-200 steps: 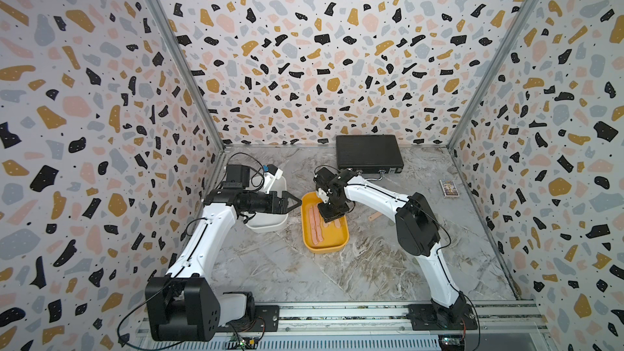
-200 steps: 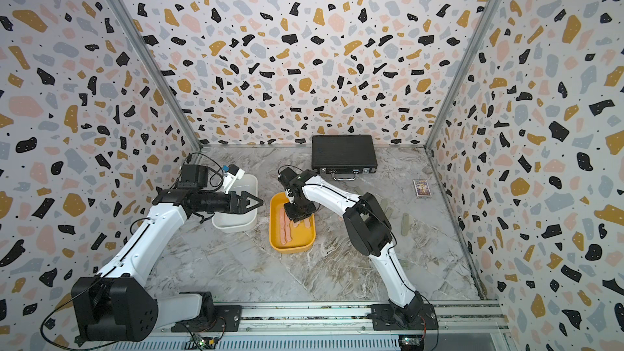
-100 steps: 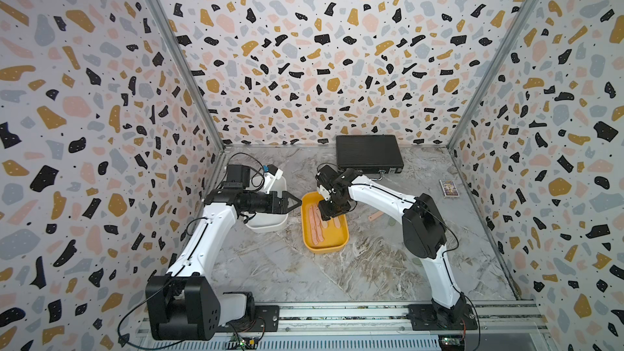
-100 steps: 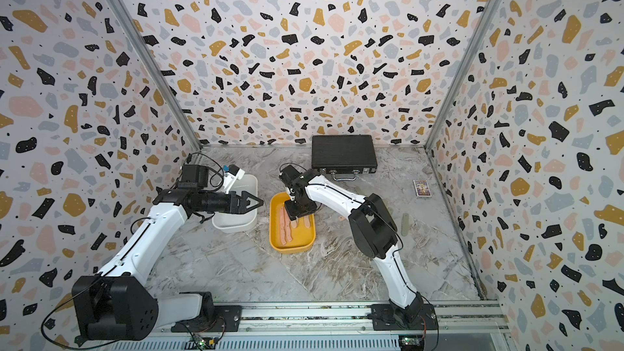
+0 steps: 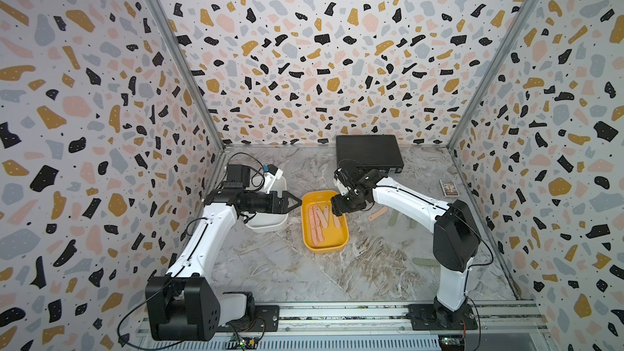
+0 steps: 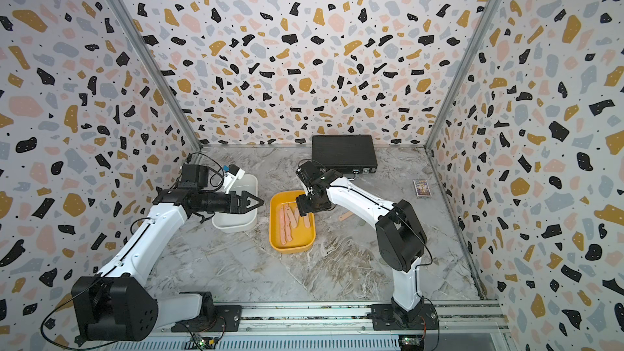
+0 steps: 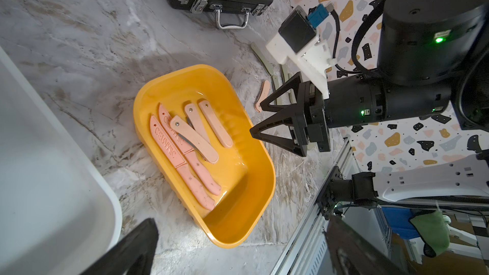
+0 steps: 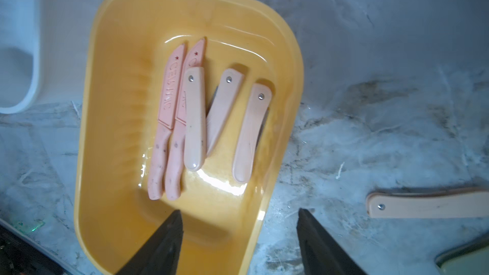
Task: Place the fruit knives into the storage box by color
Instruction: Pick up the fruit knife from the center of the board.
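Drop done: right fingers [image 8: 164, 239] just spread, pink knife [image 8: 251, 133] now in yellow tub [image 8: 111, 48]; left fingers [image 7: 132, 252] released, empty. Another pink one [image 8: 423, 205] waits on tabletop [image 8: 370, 75].

Bright, even light casts soft shadows, with glare inside the yellow tub [image 8: 111, 128]; right wrist view soft.
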{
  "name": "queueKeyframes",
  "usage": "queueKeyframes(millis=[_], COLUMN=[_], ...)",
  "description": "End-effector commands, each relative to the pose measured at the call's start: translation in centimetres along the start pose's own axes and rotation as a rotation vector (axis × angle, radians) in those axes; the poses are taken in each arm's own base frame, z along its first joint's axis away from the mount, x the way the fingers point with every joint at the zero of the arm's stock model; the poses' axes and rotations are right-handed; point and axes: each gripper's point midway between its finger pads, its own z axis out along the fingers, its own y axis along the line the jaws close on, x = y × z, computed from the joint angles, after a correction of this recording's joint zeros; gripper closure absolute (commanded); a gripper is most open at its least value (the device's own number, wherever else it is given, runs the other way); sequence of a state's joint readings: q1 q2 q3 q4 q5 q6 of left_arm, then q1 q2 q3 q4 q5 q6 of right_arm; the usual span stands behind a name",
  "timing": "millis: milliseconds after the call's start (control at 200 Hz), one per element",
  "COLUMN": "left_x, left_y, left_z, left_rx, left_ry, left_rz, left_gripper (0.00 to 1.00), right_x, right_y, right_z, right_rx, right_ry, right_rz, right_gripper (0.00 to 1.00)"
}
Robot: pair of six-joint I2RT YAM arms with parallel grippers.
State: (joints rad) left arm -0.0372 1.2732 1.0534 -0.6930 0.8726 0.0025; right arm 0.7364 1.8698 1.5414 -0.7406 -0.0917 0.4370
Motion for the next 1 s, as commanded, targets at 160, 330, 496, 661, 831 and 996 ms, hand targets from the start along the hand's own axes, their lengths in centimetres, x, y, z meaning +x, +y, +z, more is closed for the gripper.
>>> queueKeyframes(millis=[160,330,496,661,831,996], left_x=[0.7,1.8,2.2,2.3,2.4,2.5], left_y=[-2.8,-3.6,-3.5,-3.4,-3.4,-3.3], left_z=[2.0,3.6,3.9,3.7,3.7,3.8], left_rx=[0.038,0.061,0.050,0.044,0.041,0.040], left_ry=[0.053,0.112,0.125,0.122,0.124,0.127], left_rz=[0.095,0.117,0.133,0.140,0.145,0.144], left_gripper=[0.01,0.01,0.01,0.01,0.01,0.01], right_x=[1.0,2.5,3.5,3.7,3.3,3.1], right_y=[-5.8,-9.6,-12.2,-14.4,-15.8,-16.8], right_z=[-2.3,-2.4,-1.9,-1.1,-0.8,0.1], right_rx=[0.101,0.168,0.213,0.229,0.235,0.232], right_ry=[-0.059,-0.028,-0.019,-0.013,-0.020,-0.023], right_rz=[0.128,0.198,0.248,0.286,0.321,0.355], right_gripper=[0.30,0.30,0.30,0.30,0.29,0.30])
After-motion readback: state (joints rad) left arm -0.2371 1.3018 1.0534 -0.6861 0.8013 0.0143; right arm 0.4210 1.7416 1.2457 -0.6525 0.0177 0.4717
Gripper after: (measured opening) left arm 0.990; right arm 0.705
